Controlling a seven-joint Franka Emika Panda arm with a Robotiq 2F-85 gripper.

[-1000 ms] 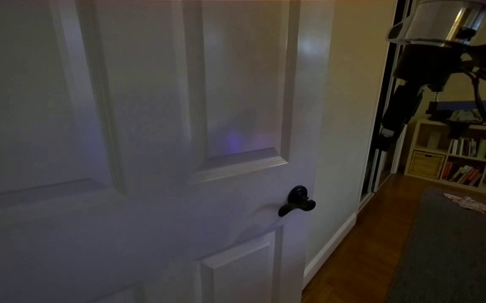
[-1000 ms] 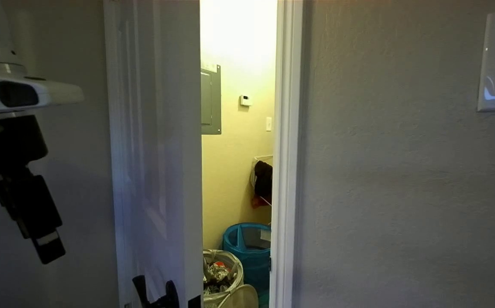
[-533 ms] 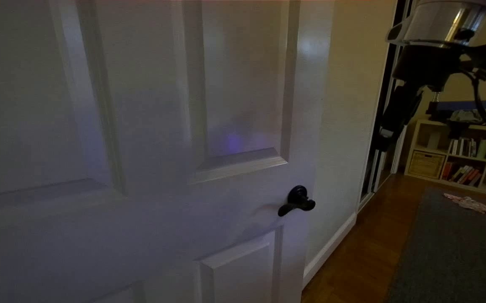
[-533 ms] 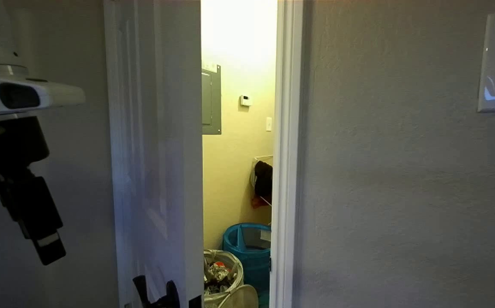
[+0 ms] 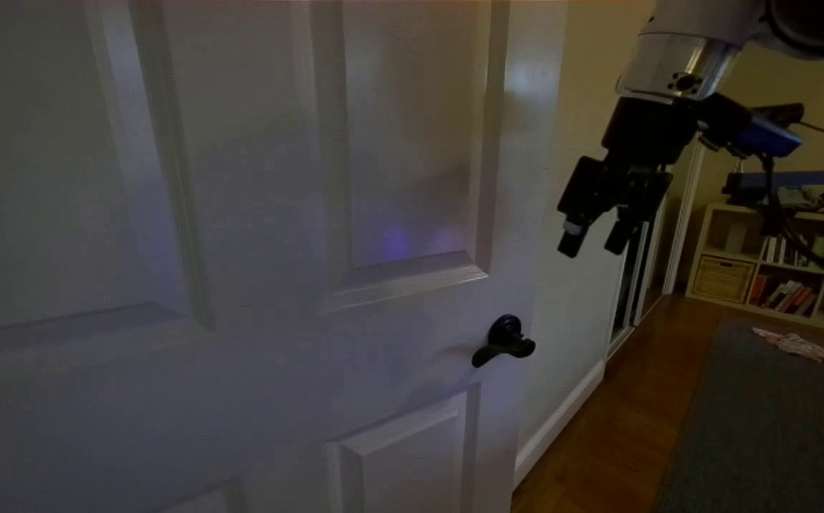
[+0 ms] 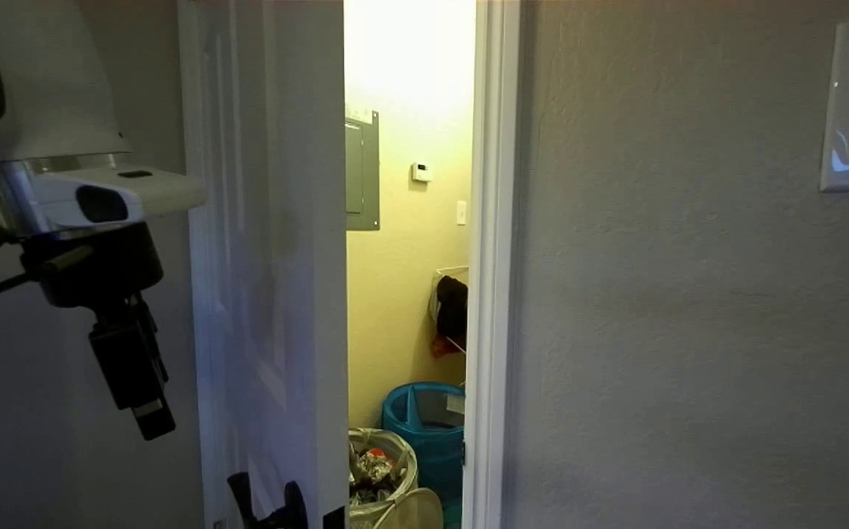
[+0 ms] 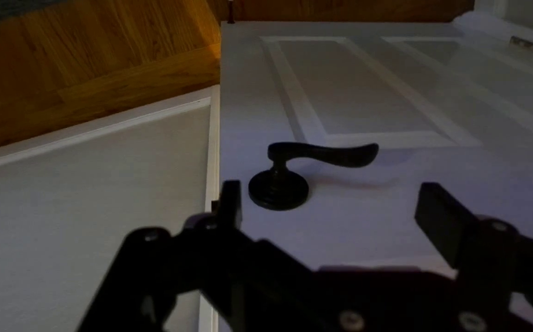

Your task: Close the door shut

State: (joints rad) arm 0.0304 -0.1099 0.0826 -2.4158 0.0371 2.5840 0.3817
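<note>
White panelled door (image 5: 262,356) stands ajar, hand (image 5: 594,242) spread wide
In an exterior view its latch edge (image 6: 330,294) stands apart from the doorframe (image 6: 494,264); the hand hangs clear of the black lever handle (image 7: 324,153)

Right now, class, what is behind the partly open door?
Past the door show a grey wall panel, a pale basket and a blue hamper; the door covers part of the panel and basket and anything directly behind it.
</note>
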